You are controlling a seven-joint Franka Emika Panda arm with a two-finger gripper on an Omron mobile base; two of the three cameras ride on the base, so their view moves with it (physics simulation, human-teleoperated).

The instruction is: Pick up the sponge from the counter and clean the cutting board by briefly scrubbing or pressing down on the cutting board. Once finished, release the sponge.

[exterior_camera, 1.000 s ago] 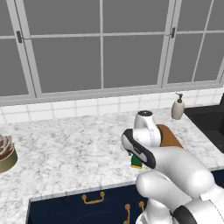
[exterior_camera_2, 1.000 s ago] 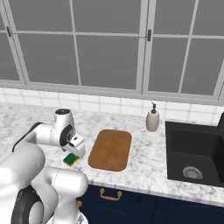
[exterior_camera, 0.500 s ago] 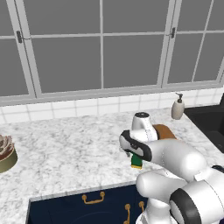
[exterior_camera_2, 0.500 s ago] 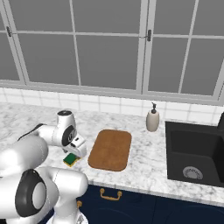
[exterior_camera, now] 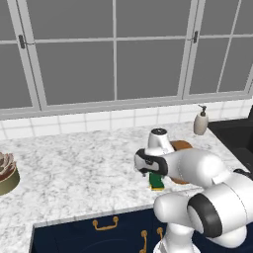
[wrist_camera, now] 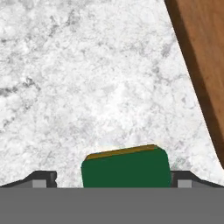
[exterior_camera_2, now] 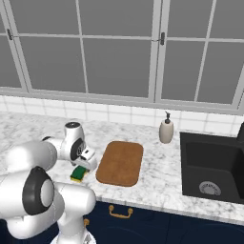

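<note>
in my hand view the gripper (wrist_camera: 113,178) is wide open, with one dark tip on each side of the sponge (wrist_camera: 126,166) and not squeezing it. the sponge sits green side up on the counter (wrist_camera: 78,87), near the front edge and just beside the cutting board (exterior_camera_2: 120,162). farther back i see a soap bottle (exterior_camera_2: 166,129) by the white tiles and windows.
</note>
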